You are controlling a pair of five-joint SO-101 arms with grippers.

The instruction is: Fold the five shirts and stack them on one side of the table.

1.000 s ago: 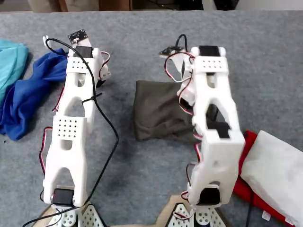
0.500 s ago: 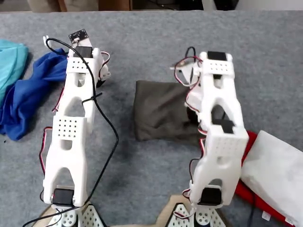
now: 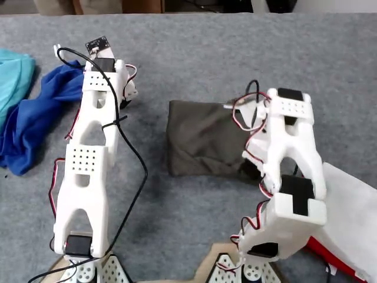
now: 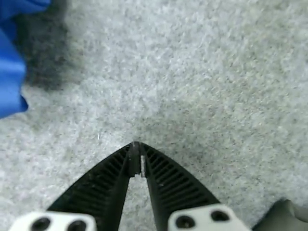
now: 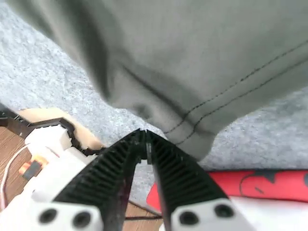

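A folded shirt [image 3: 200, 141] lies at the middle of the table [image 3: 177, 47]. At left, a crumpled shirt [image 3: 35, 118] touches a bunched shirt [image 3: 12, 76]. Near right, a top shirt [image 3: 353, 206] lies on a bottom shirt [image 3: 330, 259].

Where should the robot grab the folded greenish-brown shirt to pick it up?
Probably the olive-grey folded fabric shirt at its corner nearest the right arm's base, from that side: the stitched hem bunches there, close by the right gripper.

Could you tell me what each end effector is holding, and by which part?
The right end effector holds nothing; the left end effector holds nothing.
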